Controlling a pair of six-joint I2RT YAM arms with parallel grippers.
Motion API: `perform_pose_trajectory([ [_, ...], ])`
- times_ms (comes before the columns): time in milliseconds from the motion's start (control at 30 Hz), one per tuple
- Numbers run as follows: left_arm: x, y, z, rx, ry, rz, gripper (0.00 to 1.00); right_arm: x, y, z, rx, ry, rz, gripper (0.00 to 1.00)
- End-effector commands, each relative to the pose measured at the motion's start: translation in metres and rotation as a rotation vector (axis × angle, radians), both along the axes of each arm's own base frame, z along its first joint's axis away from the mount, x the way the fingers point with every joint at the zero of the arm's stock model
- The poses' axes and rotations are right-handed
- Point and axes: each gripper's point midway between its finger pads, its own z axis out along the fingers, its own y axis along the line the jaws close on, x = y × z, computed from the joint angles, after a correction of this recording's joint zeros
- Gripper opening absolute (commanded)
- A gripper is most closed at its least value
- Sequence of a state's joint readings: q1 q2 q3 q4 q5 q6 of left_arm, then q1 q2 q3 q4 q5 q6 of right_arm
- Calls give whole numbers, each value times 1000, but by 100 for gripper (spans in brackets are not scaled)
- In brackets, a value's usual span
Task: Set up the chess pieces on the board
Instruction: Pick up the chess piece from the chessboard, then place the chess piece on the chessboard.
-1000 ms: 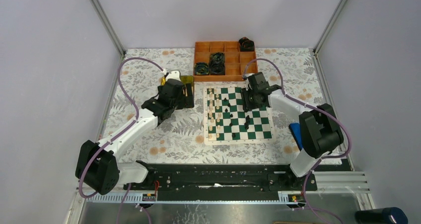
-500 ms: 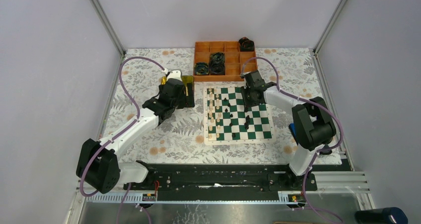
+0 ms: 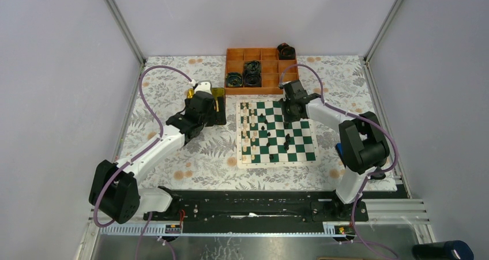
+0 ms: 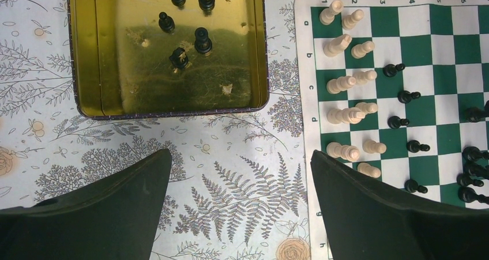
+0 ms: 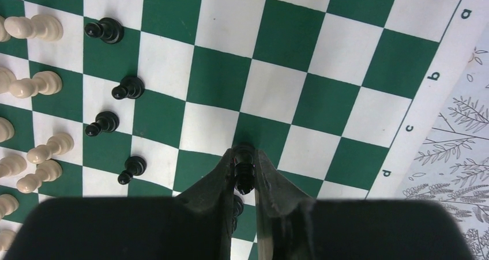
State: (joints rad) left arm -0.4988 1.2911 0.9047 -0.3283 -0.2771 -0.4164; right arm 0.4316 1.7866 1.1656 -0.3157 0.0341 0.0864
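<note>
The board [image 3: 300, 139] of green and white squares lies mid-table. Cream-white chess pieces [image 3: 249, 127] line its left columns, with black ones [image 3: 286, 140] scattered further right. Over the board's far right part, my right gripper [image 3: 290, 111] points down. In the right wrist view its fingers [image 5: 244, 156] are shut on a small black chess piece [image 5: 244, 173] that stands on a green square [image 5: 277, 35]. Black pawns [image 5: 128, 88] stand to the left of it. My left gripper [image 4: 240, 156] hovers open and empty above the tablecloth, between the yellow tin [image 4: 104, 52] and the board's white border [image 4: 305, 98]. Several black pieces [image 4: 202, 41] lie in the tin.
An orange compartment tray [image 3: 262, 55] with dark cable rolls [image 3: 252, 72] stands behind the board. The tin [image 3: 218, 93] is left of the board under the left arm. A blue object [image 3: 343, 155] lies by the right arm. Enclosure walls stand close on both sides.
The right gripper has shifted slightly toward the board's far edge and its fingers have narrowed onto the black piece. The left arm has held still, open.
</note>
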Motion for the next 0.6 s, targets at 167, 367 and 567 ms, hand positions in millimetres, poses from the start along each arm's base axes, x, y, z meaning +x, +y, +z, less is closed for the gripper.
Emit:
perform_pose_trajectory([
  [167, 4, -2, 11, -29, -50, 18, 99, 14, -14, 45, -60, -124, -21, 5],
  [367, 1, 1, 14, -32, -51, 26, 99, 16, -47, 55, -74, -166, -112, 5],
  [567, -2, 1, 13, -35, -44, 25, 99, 15, -76, 53, -82, -162, -202, 5],
])
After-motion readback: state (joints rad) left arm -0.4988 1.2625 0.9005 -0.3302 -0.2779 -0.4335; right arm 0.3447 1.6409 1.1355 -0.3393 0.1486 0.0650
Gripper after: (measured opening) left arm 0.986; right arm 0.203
